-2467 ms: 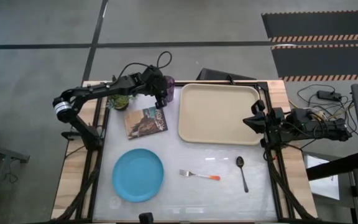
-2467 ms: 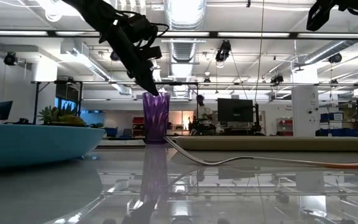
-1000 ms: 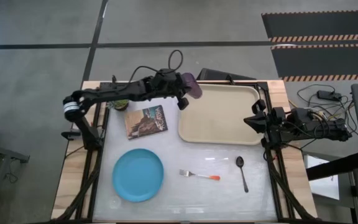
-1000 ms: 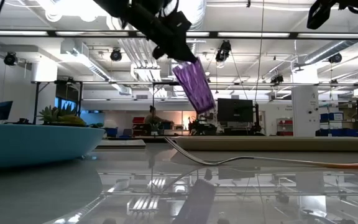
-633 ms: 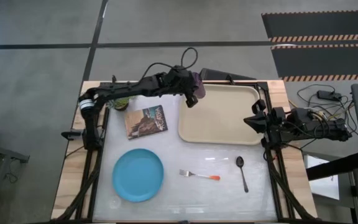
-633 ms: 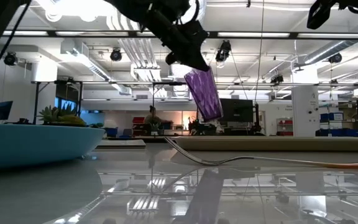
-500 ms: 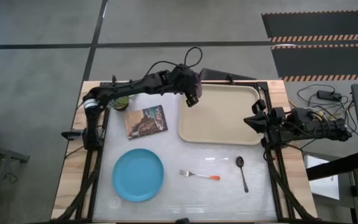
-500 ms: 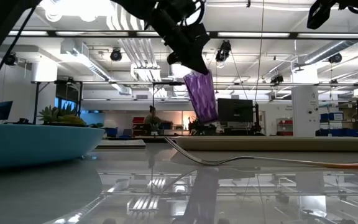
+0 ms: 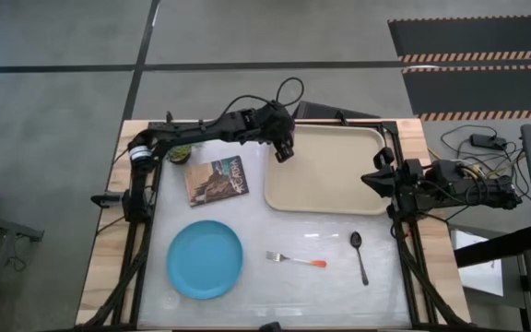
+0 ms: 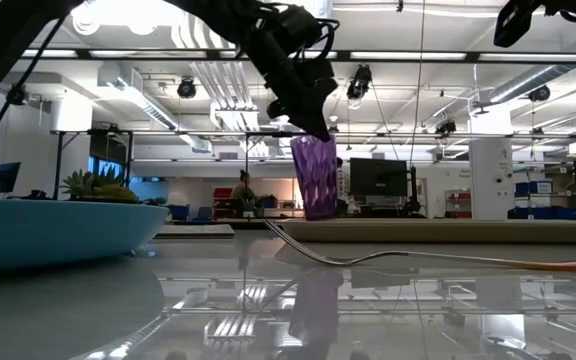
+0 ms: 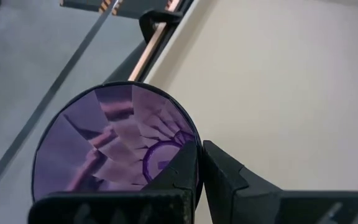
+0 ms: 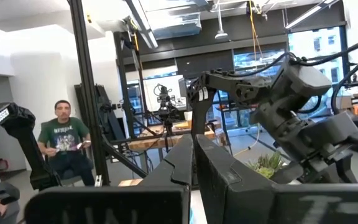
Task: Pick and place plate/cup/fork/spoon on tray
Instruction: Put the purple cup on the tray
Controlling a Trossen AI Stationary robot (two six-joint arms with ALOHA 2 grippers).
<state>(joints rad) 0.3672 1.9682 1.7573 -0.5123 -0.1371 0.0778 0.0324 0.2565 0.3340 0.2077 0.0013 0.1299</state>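
My left gripper (image 9: 284,148) is shut on the purple ribbed cup (image 10: 315,178) over the far left corner of the beige tray (image 9: 330,175). In the high view the gripper hides the cup. The cup stands upright with its base close to the tray's rim; whether it rests on the tray I cannot tell. The light-blue plate (image 9: 205,259), the orange-tipped fork (image 9: 295,260) and the dark spoon (image 9: 359,254) lie flat on the near half of the table. My right gripper (image 9: 376,178) waits shut at the table's right edge. My left gripper holds the cup by its rim wall (image 11: 197,144), one finger (image 11: 178,182) inside the cup and the other finger (image 11: 232,183) outside. The fingers come from above, slanting down. The cup hangs upright below them, its mouth up.
A small picture book (image 9: 217,180) lies left of the tray, and a green potted plant (image 9: 178,150) stands at the far left. A person (image 12: 61,143) sits in the room beyond the table. Bare table shows between the tray and the fork.
My left gripper has carried the cup a little toward the table's right edge and down over the tray's far left corner. The cup, tilted a second ago, has swung upright and come low to the tray. The gripper has stayed shut on it.
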